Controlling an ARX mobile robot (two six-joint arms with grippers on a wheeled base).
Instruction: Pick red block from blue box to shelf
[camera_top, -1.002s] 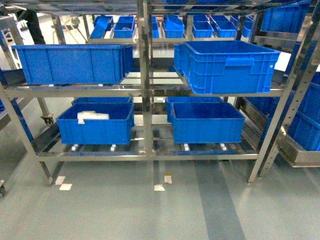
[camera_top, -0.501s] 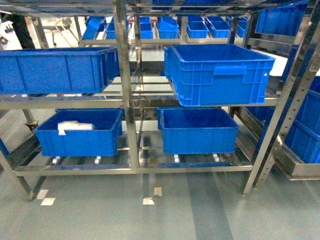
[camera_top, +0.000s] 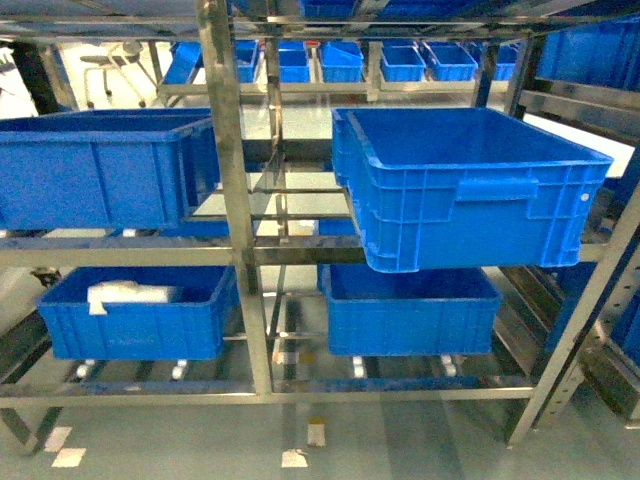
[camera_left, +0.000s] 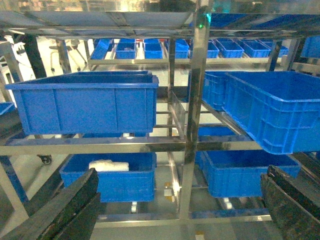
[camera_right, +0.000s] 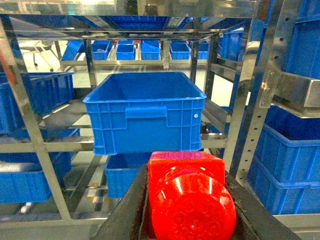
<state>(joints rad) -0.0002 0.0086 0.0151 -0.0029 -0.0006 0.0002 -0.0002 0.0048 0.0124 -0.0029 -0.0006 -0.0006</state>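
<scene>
The red block, a glossy red brick with a round stud facing the camera, sits between the dark fingers of my right gripper, which is shut on it. It is held in front of the steel shelf, facing a dark blue ribbed crate on the middle tier. My left gripper is open, with nothing between its wide-apart fingers, and points at the shelf. The blue box is out of view. Neither gripper shows in the head view.
The shelf carries dark blue crates: one at left, one jutting over the front rail at right, two on the bottom tier. The lower left crate holds a white bundle. More racks stand right.
The head view has closed in on the shelf: the crates look larger and the centre post has slid left. The right middle crate now fills more of the view.
</scene>
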